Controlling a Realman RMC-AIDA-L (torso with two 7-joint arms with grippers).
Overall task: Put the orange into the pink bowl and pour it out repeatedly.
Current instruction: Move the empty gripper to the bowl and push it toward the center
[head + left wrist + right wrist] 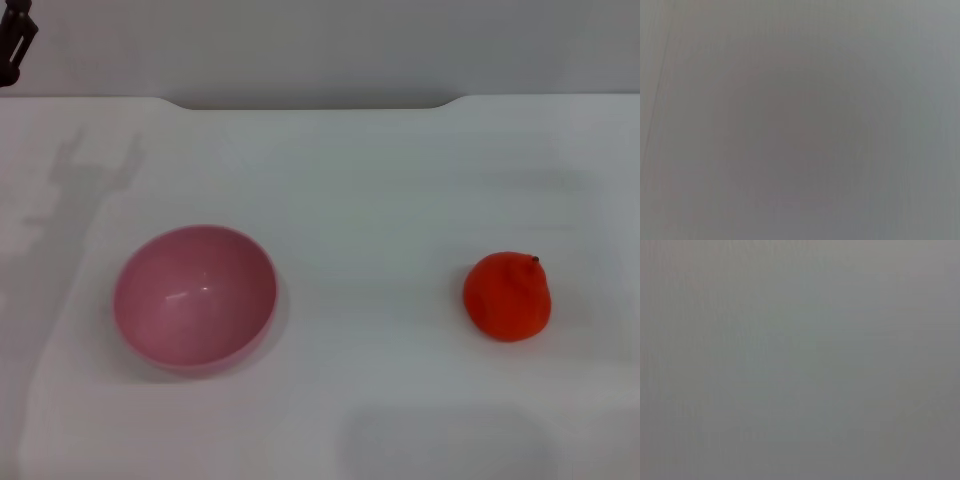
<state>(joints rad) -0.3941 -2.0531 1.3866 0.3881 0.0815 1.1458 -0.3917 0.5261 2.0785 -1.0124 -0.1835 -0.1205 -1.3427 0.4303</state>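
Orange point(507, 296) sits on the white bench point(380, 200) on the robot's right side, toward the near edge, its knobby stem end with the short stalk tipped up and away toward the far right, so its long axis slants back from the robot. Nothing touches it.

Level with it, well apart on the robot's left, stands the pink bowl point(194, 297), upright, mouth open to the ceiling and empty. A broad stretch of bare bench lies between the two.

Farther back, at the far left corner of the head view, a dark piece of the left claw point(15, 42) pokes in above the bench, and its shadow falls on the surface beyond the bowl. Little of it shows, but its fingers stand open and it grips nothing. The right claw is nowhere in sight, and both wrist views give only a blank grey field — no fingers, no fruit, no bowl.

Judging by the layout, the task is at its start, with the fruit not yet in the bowl. The fruit lies on the right arm's side and the bowl on the left arm's side, so the right arm looks the nearer one for the pick — it would need to come down over the fruit and carry it leftward across the gap.
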